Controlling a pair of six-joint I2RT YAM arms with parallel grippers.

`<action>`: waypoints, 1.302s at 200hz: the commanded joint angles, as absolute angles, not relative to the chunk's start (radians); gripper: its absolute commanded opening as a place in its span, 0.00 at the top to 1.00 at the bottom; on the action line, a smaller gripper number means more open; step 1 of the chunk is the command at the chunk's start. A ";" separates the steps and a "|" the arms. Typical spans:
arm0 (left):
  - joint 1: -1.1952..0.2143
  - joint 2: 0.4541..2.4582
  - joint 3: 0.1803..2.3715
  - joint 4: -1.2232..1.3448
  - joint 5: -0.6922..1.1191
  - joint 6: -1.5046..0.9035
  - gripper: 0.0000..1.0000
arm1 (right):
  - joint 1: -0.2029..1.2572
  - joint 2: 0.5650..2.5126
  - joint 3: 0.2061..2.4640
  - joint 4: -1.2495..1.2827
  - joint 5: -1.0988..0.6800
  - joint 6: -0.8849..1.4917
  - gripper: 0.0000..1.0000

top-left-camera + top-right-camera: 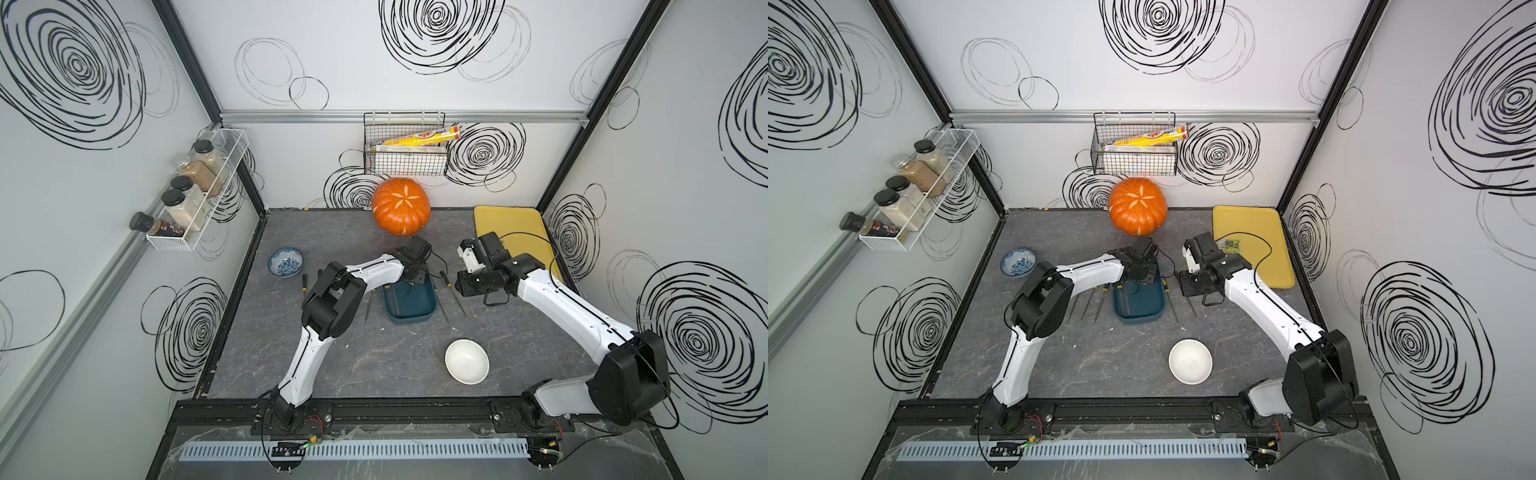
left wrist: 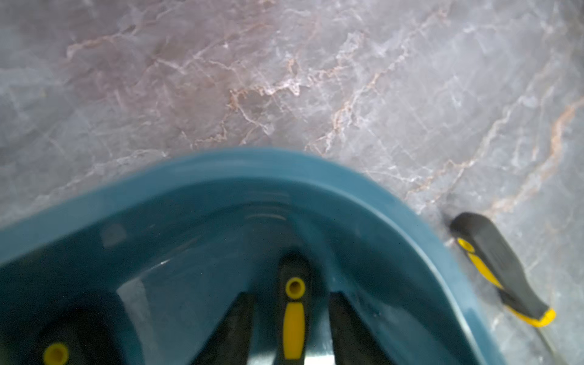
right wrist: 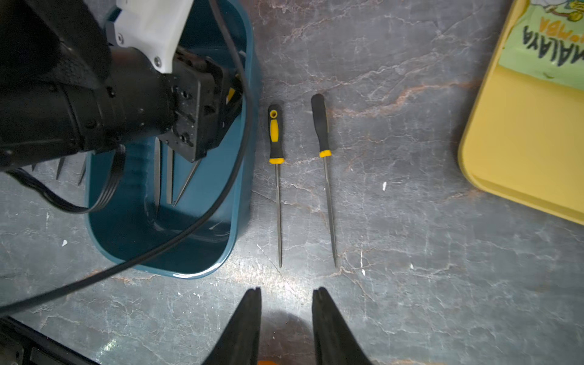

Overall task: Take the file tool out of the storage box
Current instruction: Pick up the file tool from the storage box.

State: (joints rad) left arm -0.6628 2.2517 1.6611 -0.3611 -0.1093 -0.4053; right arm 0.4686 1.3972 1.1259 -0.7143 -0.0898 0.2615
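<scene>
The dark teal storage box sits mid-table. My left gripper reaches down into it. Its jaws stand open on either side of a black-and-yellow file tool handle, with a narrow gap on each side. A second handle lies in the box beside it, and thin blades show under the arm. Two files lie on the table right of the box. My right gripper hovers open above them, holding nothing.
More files lie left of the box, under the left arm. An orange pumpkin stands at the back. A yellow tray with a green packet is back right. A white bowl sits in front, a blue patterned bowl to the left.
</scene>
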 commanded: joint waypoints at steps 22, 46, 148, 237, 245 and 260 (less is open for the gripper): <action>-0.667 2.290 1.673 -0.424 -0.152 -0.402 0.87 | 0.468 1.422 1.091 -0.622 -0.162 0.245 0.67; -0.663 2.257 1.641 -0.399 -0.134 -0.409 0.91 | 0.468 1.434 1.079 -0.597 -0.169 0.238 0.67; -0.557 1.691 1.189 0.173 0.307 -0.509 1.00 | 0.468 1.199 0.873 -0.195 -0.382 0.285 0.61; -0.551 1.442 0.962 0.422 0.397 -0.623 1.00 | 0.477 1.181 0.718 0.268 -0.825 0.526 0.04; -0.551 1.439 0.958 0.424 0.397 -0.624 1.00 | 0.489 1.187 0.709 0.287 -0.816 0.526 0.07; -0.554 1.439 0.944 0.450 0.414 -0.637 1.00 | 0.512 1.222 0.714 0.310 -0.831 0.515 0.17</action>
